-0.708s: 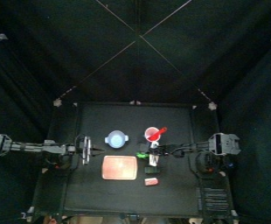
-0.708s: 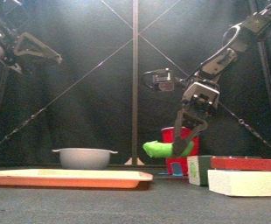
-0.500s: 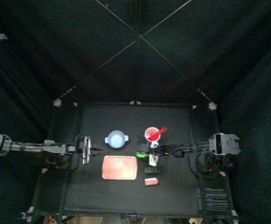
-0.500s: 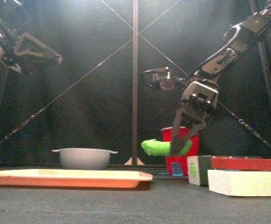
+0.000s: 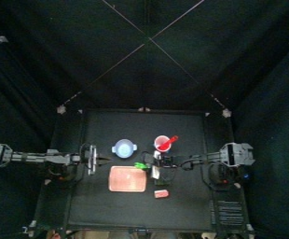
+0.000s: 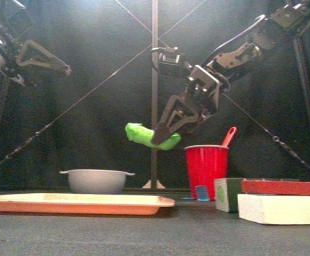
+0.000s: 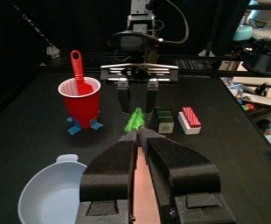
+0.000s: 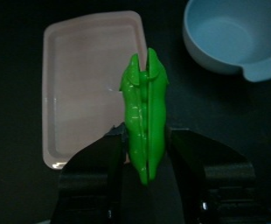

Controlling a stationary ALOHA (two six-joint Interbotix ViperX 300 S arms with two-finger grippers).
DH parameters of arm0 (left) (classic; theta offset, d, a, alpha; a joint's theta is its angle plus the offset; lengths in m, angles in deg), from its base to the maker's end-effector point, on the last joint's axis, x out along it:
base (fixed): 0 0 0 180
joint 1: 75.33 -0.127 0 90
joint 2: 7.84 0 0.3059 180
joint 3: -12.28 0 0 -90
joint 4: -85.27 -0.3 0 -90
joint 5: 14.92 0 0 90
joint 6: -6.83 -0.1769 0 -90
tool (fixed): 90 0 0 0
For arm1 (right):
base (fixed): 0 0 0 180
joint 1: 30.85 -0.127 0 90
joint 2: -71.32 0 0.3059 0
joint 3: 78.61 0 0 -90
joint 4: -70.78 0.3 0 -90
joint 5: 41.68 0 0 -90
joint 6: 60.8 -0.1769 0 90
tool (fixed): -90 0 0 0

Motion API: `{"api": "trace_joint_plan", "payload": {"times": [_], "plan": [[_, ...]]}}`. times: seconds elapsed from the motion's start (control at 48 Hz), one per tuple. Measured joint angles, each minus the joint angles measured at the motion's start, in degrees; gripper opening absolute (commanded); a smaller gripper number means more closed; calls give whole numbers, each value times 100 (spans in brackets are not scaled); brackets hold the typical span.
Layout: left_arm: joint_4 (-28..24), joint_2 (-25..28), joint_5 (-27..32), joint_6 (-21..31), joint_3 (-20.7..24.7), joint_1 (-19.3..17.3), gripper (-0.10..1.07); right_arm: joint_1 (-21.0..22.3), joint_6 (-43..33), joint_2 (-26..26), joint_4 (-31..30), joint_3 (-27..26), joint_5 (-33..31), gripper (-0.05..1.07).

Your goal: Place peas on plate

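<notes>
One hand (image 8: 144, 153) gripping peas (image 8: 144, 114), above plate (image 8: 86, 87)

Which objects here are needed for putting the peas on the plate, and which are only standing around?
Needed:
- bright green pea pod, held by right gripper
- flat salmon-pink rectangular plate

Only standing around:
- round light-blue bowl
- red cup
- small pink block

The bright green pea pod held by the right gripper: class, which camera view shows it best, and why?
The right wrist view: the bright green pea pod is in the middle of the frame, clamped lengthwise in the right gripper. The front view shows it tilted in mid-air. The left wrist view shows a distant green sliver; the top view, a green speck.
</notes>
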Motion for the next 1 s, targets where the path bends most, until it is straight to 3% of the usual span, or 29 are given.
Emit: {"api": "trace_joint_plan", "payload": {"times": [0.229,0.604,1.0], "plan": [[9,0,0,18,-9,9,55,-229,0,545,44,-299,483,66],[18,0,0,9,-18,9,55,-439,9,1380,105,-984,545,66],[9,0,0,9,-18,9,55,-448,9,1767,149,-1283,545,72]]}}
